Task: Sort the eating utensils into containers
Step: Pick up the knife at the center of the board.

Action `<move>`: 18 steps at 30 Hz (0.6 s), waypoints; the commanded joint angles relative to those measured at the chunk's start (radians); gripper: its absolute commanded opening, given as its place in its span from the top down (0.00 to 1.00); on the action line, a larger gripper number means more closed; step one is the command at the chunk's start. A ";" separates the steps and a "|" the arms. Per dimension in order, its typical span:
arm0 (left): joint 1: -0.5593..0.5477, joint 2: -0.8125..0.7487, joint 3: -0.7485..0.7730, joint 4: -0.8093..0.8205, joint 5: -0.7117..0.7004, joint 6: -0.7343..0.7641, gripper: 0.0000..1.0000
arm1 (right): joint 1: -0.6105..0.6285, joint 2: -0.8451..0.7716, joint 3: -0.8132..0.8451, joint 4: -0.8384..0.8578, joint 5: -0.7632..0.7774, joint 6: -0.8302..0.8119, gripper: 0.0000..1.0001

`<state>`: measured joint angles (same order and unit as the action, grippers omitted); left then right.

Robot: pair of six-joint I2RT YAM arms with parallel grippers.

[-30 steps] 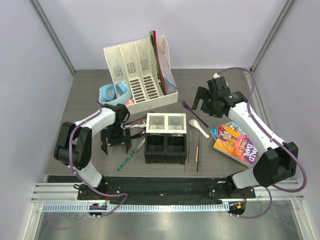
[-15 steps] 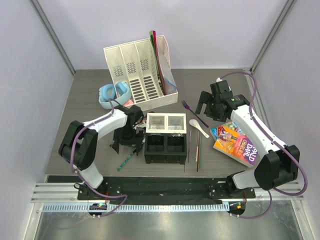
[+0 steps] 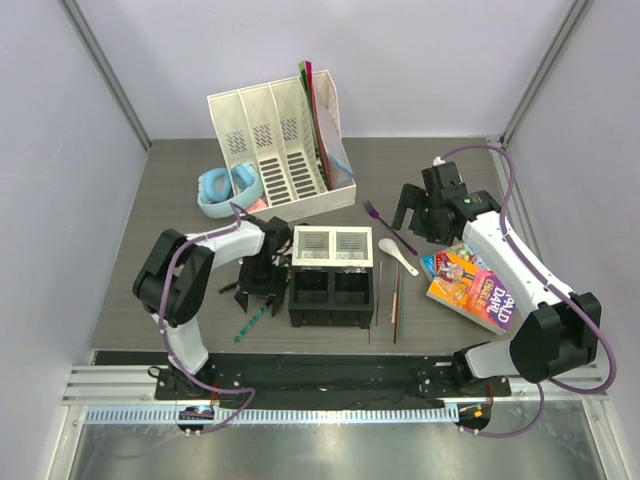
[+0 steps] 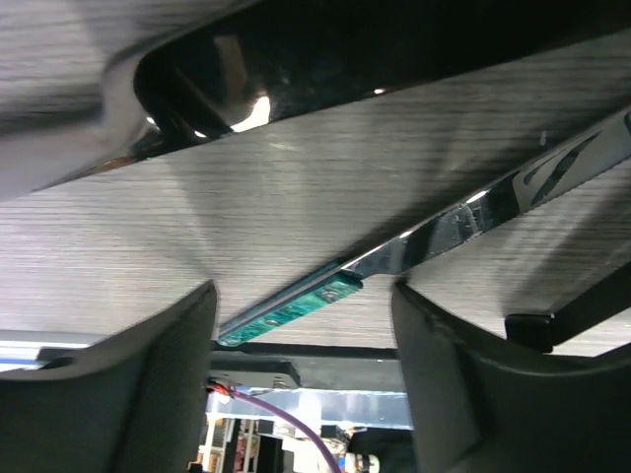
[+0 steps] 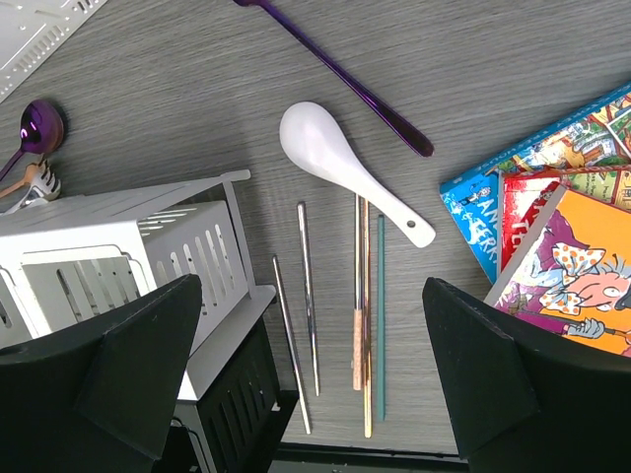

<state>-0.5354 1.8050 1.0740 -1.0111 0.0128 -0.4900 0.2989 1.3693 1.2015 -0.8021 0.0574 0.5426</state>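
Note:
The containers are a four-cell caddy [image 3: 332,275], [image 5: 148,246] with two white cells at the back and two black cells in front. My left gripper [image 3: 262,282], [image 4: 304,301] is open, low over the table just left of the caddy. A green-handled knife [image 3: 252,322], [image 4: 291,310] lies between its fingers, not gripped, and a glossy black piece [image 4: 246,69] lies beyond it. My right gripper [image 3: 415,215], [image 5: 311,286] hovers open above a white soup spoon [image 3: 398,255], [image 5: 345,168], a purple fork [image 3: 388,226], [image 5: 335,74] and several chopsticks [image 3: 395,300], [image 5: 365,305]. A purple spoon [image 5: 35,128] lies behind the caddy.
A tall white file organiser [image 3: 280,150] stands at the back, with blue headphones [image 3: 225,187] to its left. Colourful books [image 3: 470,285], [image 5: 552,227] lie at the right, close to the chopsticks. The table's front edge [image 3: 330,350] runs just below the caddy.
My left gripper has slid right, from the open table to the caddy's left side. The right gripper shifted slightly right and stays open. No utensil has moved.

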 commanded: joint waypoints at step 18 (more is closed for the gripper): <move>-0.006 0.067 -0.046 0.028 0.016 0.010 1.00 | -0.010 -0.023 0.006 0.001 -0.018 -0.009 0.00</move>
<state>-0.5365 1.8305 1.0435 -1.0531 0.0624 -0.4889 0.2951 1.3674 1.2011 -0.8021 0.0460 0.5430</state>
